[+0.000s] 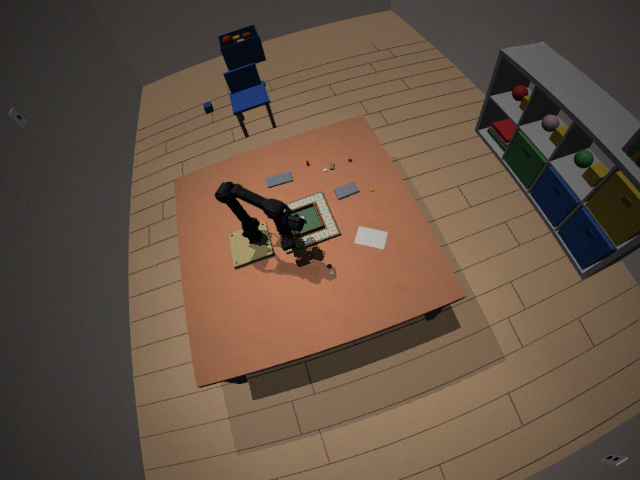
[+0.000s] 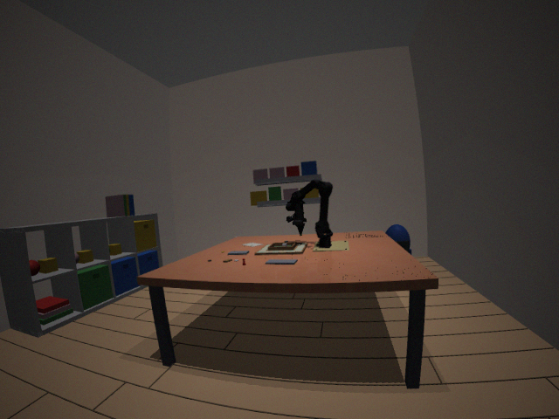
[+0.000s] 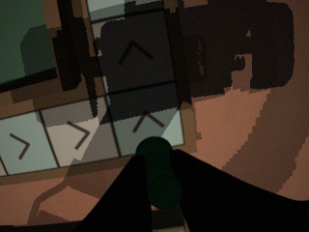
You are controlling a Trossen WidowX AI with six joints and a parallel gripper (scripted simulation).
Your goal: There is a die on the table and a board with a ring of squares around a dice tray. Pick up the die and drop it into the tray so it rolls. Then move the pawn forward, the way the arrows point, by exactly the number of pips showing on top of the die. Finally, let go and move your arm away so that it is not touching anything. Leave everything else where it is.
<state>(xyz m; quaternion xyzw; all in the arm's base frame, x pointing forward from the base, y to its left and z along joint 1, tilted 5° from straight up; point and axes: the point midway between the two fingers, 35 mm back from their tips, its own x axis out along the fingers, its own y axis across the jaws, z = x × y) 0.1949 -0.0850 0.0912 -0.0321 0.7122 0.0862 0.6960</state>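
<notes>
Playroom — toy-filled cubby shelf, chair

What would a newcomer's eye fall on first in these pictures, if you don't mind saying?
Probably the black arm bent over the board near the middle of the orange table, its hand shut on a dark green pawn above the arrow squares. After that, the grey cubby shelf with coloured bins and the blue chair behind the table.
</notes>
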